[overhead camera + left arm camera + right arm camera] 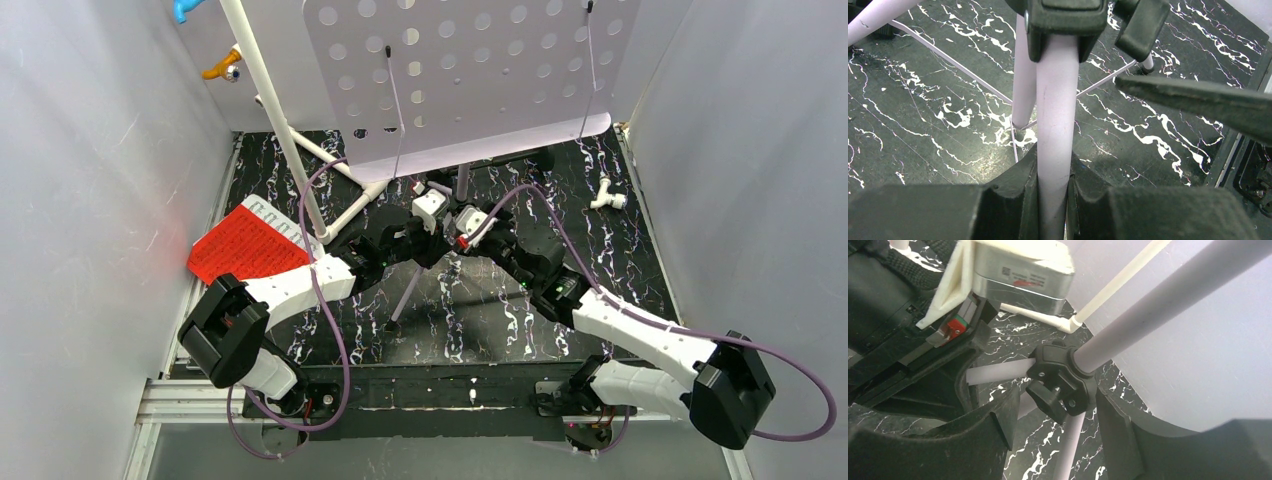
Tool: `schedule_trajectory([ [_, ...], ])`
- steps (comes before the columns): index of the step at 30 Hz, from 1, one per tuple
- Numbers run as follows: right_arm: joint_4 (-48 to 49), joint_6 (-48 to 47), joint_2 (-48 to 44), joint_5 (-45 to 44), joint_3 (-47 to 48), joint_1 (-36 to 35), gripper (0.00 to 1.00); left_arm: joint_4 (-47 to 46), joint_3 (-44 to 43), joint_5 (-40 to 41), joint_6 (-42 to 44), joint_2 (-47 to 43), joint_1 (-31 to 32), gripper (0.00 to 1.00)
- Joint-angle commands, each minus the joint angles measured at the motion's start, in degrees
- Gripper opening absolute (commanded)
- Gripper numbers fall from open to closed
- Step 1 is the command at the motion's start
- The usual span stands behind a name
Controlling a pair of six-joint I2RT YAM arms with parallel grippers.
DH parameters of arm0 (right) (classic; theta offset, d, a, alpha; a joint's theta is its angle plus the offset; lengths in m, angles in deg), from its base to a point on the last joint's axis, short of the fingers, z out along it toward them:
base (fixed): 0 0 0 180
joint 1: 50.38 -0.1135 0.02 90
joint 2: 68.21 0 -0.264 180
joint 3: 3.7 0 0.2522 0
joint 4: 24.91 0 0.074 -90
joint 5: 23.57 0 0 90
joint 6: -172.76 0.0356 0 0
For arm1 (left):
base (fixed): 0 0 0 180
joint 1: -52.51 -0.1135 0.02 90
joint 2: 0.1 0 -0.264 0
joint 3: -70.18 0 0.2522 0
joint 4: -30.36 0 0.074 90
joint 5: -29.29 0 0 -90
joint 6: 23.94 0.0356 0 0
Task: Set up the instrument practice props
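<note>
Your left gripper (1053, 167) is clenched on a lilac tube of the music stand (460, 70), a tube that runs into the stand's black collar (1063, 380). Your right gripper (1057, 402) has one finger on each side of that collar, but they do not press it. Both grippers meet under the stand's perforated desk, above the marbled table (620, 250). The red music sheet (245, 245) lies flat to the left of the stand, beside the white pipe frame (285, 140).

R claw (1055, 399) flanks black collar (1064, 371) on stand pole (1153, 310).
</note>
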Motion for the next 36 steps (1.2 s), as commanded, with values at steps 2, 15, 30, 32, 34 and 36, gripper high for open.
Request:
schedule_trajectory([
  [2,4.42,-3.38,0.75,-4.07,2.82,-1.99,0.66,7.85,0.3,1.49,-3.29,1.11,0.1,0.0],
  [15,11.05,6.18,7.37,-33.06,3.9,-8.5,0.42,7.95,0.21,1.56,-3.15,1.3,0.12,0.0],
  [30,-11.62,67.7,-0.78,-34.08,3.44,-4.97,0.01,7.95,0.13,1.64,-3.44,1.49,0.09,0.0],
  [32,-13.1,76.74,-2.15,-30.79,2.93,-4.17,0.01,7.95,0.05,1.58,-3.46,1.6,0.09,0.0],
  [34,-13.06,82.06,-2.87,-27.83,2.59,-3.34,0.01,7.95,0.04,1.54,-3.5,1.58,0.09,0.0],
  [36,-13.23,84.18,-3.59,-26.43,2.78,-2.98,0.02,7.95,0.04,1.46,-3.47,1.42,0.1,0.0],
])
